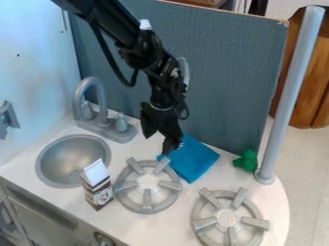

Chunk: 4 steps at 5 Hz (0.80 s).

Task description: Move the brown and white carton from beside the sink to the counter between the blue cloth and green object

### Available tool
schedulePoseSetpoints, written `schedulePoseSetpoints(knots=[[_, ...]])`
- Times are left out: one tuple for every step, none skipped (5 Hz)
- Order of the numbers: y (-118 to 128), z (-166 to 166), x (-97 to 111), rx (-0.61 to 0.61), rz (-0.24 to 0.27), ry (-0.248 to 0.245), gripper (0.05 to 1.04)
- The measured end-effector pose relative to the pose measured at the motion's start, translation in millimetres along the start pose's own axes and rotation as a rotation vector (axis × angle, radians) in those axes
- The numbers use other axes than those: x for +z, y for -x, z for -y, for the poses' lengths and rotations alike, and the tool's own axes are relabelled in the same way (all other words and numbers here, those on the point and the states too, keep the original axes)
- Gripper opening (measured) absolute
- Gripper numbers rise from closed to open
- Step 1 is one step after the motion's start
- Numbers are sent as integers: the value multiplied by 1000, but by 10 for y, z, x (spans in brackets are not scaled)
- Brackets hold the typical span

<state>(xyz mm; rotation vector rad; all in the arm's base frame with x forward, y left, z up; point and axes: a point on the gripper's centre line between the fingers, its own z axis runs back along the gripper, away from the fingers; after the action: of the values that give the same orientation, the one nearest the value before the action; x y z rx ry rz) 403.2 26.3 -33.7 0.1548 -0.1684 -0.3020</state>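
Note:
The black gripper [158, 144] hangs from the arm at the upper centre, between the faucet and a blue cloth. It is open, its two fingertips spread apart. One fingertip overlaps the left edge of the blue cloth [194, 161]; whether it touches the cloth I cannot tell. The cloth lies flat on the white counter behind the left grey burner [147, 186]. In front of the sink stands a brown and white carton [97, 186], upright. A green object [245, 160] sits at the right, near the foot of the grey post.
A grey sink [73, 161] with a faucet [95, 103] is at the left. A second burner [229, 218] is at the front right. The blue-grey back panel [225, 77] rises behind the counter, and a grey post [292, 91] stands at its right end.

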Motion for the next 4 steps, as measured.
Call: schedulePoseSetpoints(knots=[[95, 48, -139, -1, -39, 15, 999], [212, 80, -215, 3, -62, 34, 999], [409, 9, -281, 39, -80, 54, 999], [524, -131, -185, 88, -41, 57, 999]])
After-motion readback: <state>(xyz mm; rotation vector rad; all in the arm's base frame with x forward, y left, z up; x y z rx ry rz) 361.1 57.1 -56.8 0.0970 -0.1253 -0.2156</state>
